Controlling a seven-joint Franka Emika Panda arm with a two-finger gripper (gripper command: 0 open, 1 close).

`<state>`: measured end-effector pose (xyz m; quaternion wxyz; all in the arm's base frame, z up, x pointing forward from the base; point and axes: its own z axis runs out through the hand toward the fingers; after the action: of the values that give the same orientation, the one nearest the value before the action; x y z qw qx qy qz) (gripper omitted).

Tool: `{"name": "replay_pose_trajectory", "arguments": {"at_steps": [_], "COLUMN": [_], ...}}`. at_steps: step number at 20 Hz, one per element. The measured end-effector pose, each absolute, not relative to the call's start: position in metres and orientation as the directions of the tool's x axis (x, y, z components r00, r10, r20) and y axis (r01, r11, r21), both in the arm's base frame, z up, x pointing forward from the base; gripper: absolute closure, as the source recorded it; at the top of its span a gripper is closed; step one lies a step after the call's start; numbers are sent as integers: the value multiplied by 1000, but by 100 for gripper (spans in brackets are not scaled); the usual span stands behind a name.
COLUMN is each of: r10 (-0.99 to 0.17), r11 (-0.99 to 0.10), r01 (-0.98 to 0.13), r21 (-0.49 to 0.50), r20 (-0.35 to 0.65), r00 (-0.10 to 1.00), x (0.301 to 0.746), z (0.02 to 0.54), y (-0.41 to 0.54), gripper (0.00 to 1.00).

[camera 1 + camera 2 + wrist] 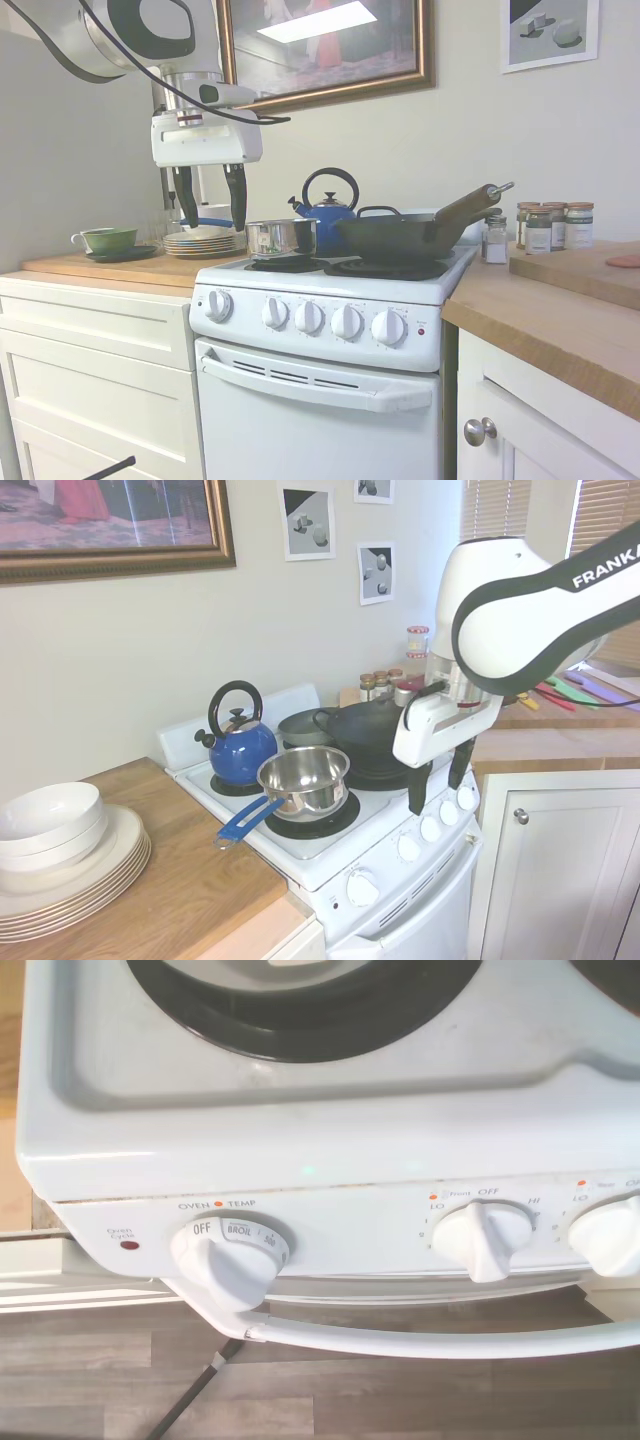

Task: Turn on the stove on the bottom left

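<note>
The robot's gripper hangs with fingers spread apart and empty above the front left corner of the white stove, clear of its knobs.

White stove; knobs untouched

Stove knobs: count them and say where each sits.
5, all on the stove front panel in the first exterior view: one apart at the left, then four in a row.

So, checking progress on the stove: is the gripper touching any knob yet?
Apart. The second exterior view shows the open gripper hanging above the knobs, with white stove top visible beneath its fingertips.
</note>
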<state>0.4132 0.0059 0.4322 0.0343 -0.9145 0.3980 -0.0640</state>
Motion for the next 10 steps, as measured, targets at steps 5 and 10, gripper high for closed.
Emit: {"name": "replay_pose_trajectory", "arguments": {"at_steps": [5, 10], "r10": [-730, -731], "r11": [-683, -682], "r01": [-722, -725], "r21": [-112, -100], "r20": [88, 77], "r00": [677, 678], "x": [414, 415], "z": [431, 424], "y": [6, 4], "gripper": [0, 0]}}
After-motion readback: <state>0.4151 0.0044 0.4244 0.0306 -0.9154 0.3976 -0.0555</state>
